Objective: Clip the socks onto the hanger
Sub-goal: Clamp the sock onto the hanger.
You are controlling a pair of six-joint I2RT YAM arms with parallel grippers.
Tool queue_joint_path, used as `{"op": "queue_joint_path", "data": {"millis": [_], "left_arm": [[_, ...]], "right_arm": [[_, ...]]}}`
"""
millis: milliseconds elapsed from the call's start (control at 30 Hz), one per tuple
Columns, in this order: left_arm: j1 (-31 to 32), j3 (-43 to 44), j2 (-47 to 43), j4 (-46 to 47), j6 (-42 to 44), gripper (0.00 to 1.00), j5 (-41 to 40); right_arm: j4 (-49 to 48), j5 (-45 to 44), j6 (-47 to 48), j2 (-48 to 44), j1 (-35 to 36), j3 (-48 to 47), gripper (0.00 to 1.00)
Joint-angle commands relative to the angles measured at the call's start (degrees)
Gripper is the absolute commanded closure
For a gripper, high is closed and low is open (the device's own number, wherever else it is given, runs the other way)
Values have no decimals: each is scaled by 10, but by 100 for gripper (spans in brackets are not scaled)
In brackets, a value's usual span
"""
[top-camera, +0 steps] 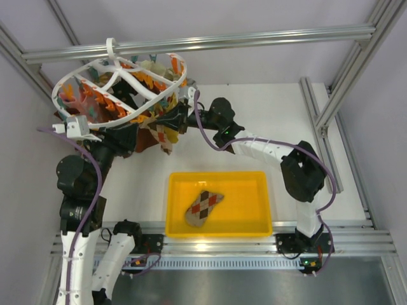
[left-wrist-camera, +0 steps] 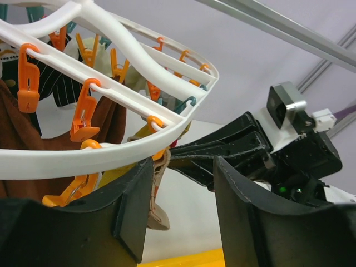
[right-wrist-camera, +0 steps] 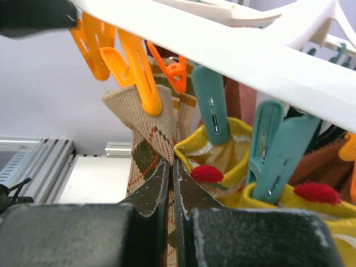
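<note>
Just under the rim of the hanger (right-wrist-camera: pixel 222 50), the right gripper (right-wrist-camera: pixel 171 183) is clamped on the argyle sock (right-wrist-camera: pixel 146 139), whose cuff meets an orange clip (right-wrist-camera: pixel 142 72). It is best to release only once that clip clearly bites the fabric. The left gripper (left-wrist-camera: pixel 182 167) stands parted beside the rim. A spare sock (top-camera: pixel 205 206) lies in the tray (top-camera: pixel 219 176) below the hanger.

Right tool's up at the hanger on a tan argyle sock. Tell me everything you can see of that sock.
The tan argyle sock is soft woven fabric with dark diamonds and thin orange lines. It hangs below the hanger rim, cuff uppermost and folded over, where an orange clip appears to bite its edge. Lower down, the right tool is shut on the fabric. A mustard-yellow sock in a teal clip lies against its right side. The right wrist view does not show its toe.
</note>
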State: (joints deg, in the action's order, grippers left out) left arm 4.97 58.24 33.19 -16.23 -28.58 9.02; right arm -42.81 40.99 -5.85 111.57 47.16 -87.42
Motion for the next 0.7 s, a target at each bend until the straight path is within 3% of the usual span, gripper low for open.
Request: {"op": "queue_joint_path", "data": {"millis": [0, 133, 300, 667], "left_arm": [[0, 40, -16, -3, 12, 48, -10], [-20, 50, -42, -57, 30, 48, -58], [-29, 67, -50, -113, 41, 51, -63], [-28, 30, -18, -79, 16, 53, -31]], "right_arm": [[16, -7, 0, -37, -18, -4, 100], [42, -8, 12, -43, -30, -1, 100], [68, -4, 26, -55, -36, 5, 100], [85, 22, 35, -65, -38, 10, 100]]}}
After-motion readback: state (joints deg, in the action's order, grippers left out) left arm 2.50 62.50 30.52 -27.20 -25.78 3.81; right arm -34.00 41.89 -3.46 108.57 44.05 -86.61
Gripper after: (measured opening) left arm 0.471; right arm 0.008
